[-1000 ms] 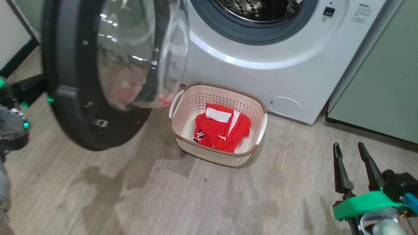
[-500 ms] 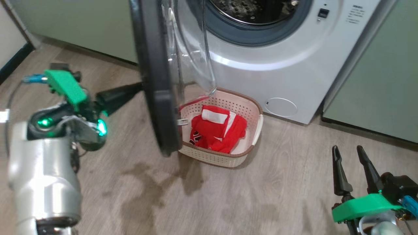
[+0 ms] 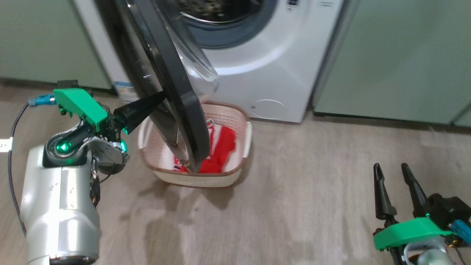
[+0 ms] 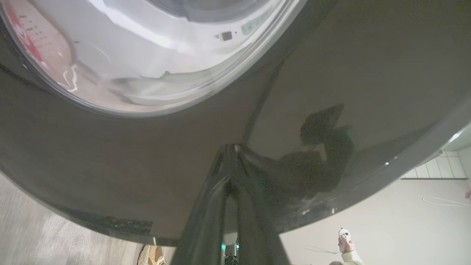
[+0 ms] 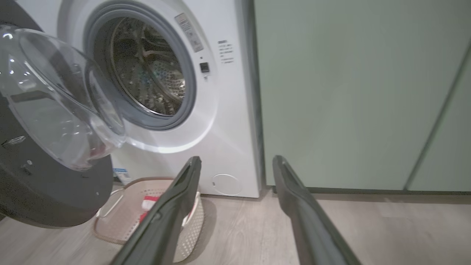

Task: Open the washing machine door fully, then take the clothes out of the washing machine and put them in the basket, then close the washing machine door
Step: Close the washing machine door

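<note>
Door-closing step: left end effector [image 3: 159,98], clenched empty, presses the half-shut washing machine door [image 3: 173,84]. Clothes [image 3: 220,147] lie in the basket [image 3: 241,116] at six o'clock of the washing machine [image 3: 257,73]. Right end effector [image 3: 390,168] released, four o'clock. Next, I judge: push until latched.

Showed glossy, mirror-smooth black plastic on the door [image 3: 162,73] rim, clear plastic in its window [image 5: 55,110]. Showed smooth, shiny white on the washer [image 3: 257,73], perforated steel in the drum [image 5: 147,73], matt grey rubber at the gasket [image 5: 188,92]. Set red cloth clothes [image 3: 222,144] in a perforated cream plastic basket [image 3: 206,180] over matt wood-grain floor [image 3: 294,206].
</note>
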Controlling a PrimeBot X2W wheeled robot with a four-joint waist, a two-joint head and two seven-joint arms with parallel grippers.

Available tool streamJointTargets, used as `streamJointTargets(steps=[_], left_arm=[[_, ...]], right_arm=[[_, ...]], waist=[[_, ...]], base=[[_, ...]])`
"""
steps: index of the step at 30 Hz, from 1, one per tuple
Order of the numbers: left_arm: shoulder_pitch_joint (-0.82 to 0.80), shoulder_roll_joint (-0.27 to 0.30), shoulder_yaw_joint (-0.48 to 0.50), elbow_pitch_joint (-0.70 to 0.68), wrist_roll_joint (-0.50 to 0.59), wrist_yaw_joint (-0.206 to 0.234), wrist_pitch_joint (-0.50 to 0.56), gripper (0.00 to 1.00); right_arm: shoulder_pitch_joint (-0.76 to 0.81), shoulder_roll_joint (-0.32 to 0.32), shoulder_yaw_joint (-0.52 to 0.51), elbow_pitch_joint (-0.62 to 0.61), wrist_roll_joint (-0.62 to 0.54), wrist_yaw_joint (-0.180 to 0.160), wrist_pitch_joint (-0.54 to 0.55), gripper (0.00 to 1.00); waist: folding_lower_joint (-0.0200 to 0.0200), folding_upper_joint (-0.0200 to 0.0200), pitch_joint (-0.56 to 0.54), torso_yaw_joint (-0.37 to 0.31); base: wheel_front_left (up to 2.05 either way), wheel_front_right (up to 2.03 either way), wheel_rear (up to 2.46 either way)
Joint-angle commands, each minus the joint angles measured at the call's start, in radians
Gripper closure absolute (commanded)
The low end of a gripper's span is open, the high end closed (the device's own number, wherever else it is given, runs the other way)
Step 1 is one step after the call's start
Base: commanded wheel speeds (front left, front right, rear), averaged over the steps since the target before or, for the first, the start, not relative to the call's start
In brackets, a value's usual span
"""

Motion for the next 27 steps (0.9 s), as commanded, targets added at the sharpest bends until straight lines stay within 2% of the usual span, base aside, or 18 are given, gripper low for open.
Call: streamJointTargets(steps=[1, 7, 15, 20, 27], left_arm=[[-0.056, 0.022, 0.02, -0.029, -0.01, 0.001, -0.011, 1.0], [-0.066, 0.025, 0.024, -0.013, -0.004, -0.013, -0.047, 1.0], [-0.091, 0.028, 0.037, 0.068, 0.007, -0.07, -0.135, 1.0], [-0.088, 0.032, 0.049, 0.11, 0.013, -0.103, -0.186, 1.0], [-0.03, 0.052, 0.064, 0.132, 0.018, -0.128, -0.225, 0.99]], right_arm=[[-0.025, -0.009, 0.01, -0.029, 0.004, -0.001, -0.006, 0.0], [-0.021, -0.003, -0.003, -0.031, 0.008, -0.001, -0.006, 0.0], [-0.007, 0.008, -0.015, -0.032, 0.013, -0.001, -0.006, 0.0], [0.008, 0.009, -0.024, -0.032, 0.012, -0.001, -0.006, 0.0], [0.024, 0.004, -0.026, -0.034, 0.01, -0.001, -0.006, 0.0]], waist=[[0.0, 0.0, 0.014, -0.096], [0.0, 0.0, 0.023, -0.193], [0.0, 0.0, 0.017, -0.282], [0.0, 0.0, -0.001, -0.282], [0.0, 0.0, -0.041, -0.23]], base=[[0.0, 0.0, 0.0], [0.0, 0.0, 0.0], [0.0, 0.0, 0.0], [0.0, 0.0, 0.0], [0.0, 0.0, 0.0]])
